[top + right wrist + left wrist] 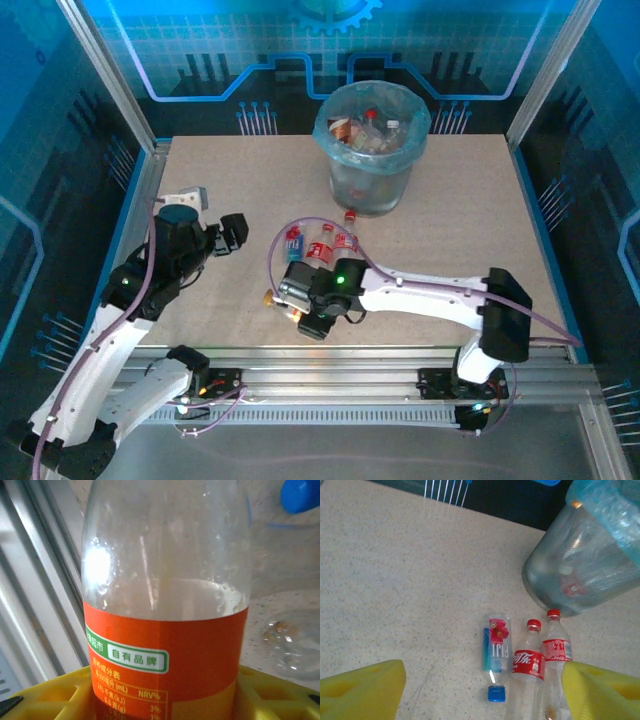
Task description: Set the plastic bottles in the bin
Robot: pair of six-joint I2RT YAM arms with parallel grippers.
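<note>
Our right gripper point(165, 700) clamps the orange-labelled bottle point(165, 645), well short of the bin point(370, 185), presumably to lift it. Our left gripper point(232, 236), fingers apart, hovers to the left of three bottles point(527, 662) lying nearer the bin.

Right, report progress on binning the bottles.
Done: several bottles sit in the bin. In hand: the right hand clamps the orange-label bottle. Left: the Fiji bottle and two red-label bottles lie on the table; the left hand is open, empty.
</note>
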